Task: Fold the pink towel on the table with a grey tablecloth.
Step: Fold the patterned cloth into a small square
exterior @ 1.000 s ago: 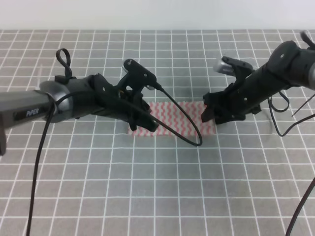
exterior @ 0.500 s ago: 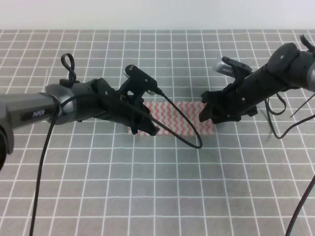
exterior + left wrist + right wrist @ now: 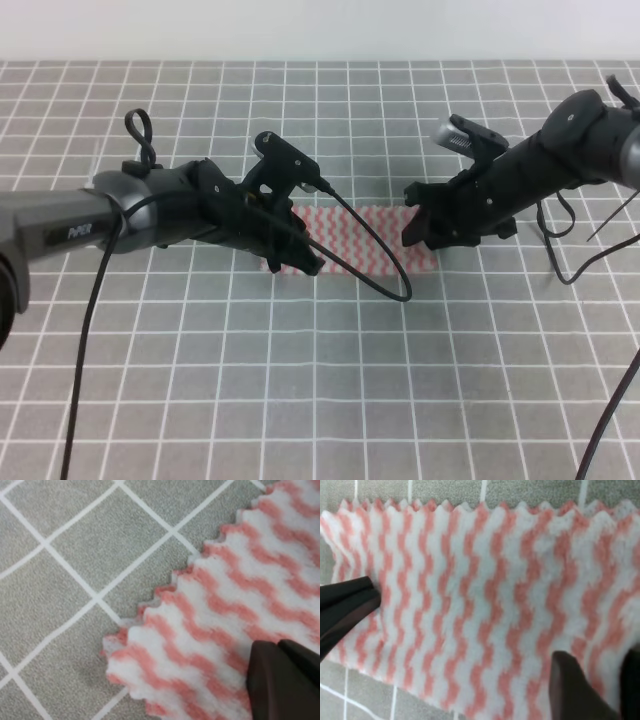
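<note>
Exterior high: pink towel (image 3: 365,238) lying flat, as a wide strip, mid-way across the table with a grey tablecloth (image 3: 320,380), stretched between the two arms. Left gripper (image 3: 300,262) low over the strip's left end, right gripper (image 3: 420,228) low over its right end; finger spread of either not readable from here.

Left wrist: towel corner (image 3: 210,630) flat on the grid, pinked edge running diagonally; dark fingertips (image 3: 280,680) close together, resting on the cloth inward of that corner. Pinching or merely touching: cannot tell.

Right wrist: towel (image 3: 480,605) filling the frame, fingers (image 3: 575,690) close together at lower right, the left gripper's tips at the left edge, cloth spanning the gap between them.
</note>
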You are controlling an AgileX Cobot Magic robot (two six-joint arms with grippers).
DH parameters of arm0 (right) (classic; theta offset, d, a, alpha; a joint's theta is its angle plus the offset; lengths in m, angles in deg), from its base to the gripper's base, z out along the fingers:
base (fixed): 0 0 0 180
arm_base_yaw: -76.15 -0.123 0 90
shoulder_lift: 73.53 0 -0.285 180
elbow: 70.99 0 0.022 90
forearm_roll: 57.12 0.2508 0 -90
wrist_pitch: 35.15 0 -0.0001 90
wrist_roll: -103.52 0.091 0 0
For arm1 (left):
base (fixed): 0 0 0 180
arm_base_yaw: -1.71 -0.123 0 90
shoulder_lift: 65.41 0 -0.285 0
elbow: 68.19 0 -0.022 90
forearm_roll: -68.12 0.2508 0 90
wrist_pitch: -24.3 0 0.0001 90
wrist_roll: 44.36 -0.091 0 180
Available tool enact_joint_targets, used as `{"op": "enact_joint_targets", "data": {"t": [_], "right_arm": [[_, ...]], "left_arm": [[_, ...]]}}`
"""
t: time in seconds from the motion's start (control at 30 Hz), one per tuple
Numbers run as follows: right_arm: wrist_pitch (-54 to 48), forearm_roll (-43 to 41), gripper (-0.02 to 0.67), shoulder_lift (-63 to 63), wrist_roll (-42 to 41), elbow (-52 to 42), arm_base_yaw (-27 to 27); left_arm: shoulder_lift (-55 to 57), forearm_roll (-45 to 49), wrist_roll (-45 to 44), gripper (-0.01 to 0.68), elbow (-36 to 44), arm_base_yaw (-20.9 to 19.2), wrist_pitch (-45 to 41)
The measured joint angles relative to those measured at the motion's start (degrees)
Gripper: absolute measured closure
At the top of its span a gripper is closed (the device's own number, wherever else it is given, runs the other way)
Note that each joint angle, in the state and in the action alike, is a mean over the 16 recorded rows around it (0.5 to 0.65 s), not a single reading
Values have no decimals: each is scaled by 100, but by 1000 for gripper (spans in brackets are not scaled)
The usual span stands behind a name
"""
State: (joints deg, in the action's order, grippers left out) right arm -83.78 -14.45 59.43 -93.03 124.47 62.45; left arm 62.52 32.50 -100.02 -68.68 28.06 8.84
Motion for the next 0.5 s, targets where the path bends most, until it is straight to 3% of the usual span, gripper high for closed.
{"op": "enact_joint_targets", "data": {"t": [0.5], "right_arm": [[-85,-73,651,24,-47,240,0]], "left_arm": [[8,0,-1,675,9,-1,-12]]}}
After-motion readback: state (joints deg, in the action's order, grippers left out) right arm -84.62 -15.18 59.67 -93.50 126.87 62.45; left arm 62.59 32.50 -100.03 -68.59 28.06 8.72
